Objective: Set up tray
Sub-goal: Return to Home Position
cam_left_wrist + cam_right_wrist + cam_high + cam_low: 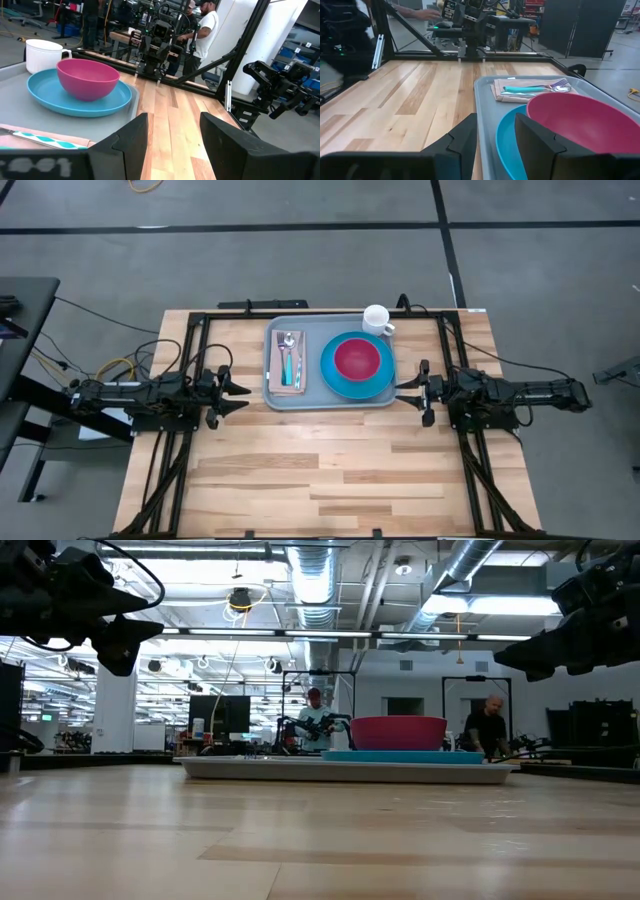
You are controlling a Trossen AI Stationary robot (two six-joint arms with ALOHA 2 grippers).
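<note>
On a pale plank table (330, 470), open workshop (400, 650) behind — tray (330, 404) flat, long axis running arm to arm, left gripper (243, 396), right gripper (402, 389) — fingers apart.

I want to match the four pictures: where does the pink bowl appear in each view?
High view: pink bowl on the tray's right half.
Low view: bowl at centre, rising above the tray.
Left wrist view: bowl in front of the white mug.
Right wrist view: bowl nearest, napkin beyond.
Shared landmark: the blue plate under it.
</note>
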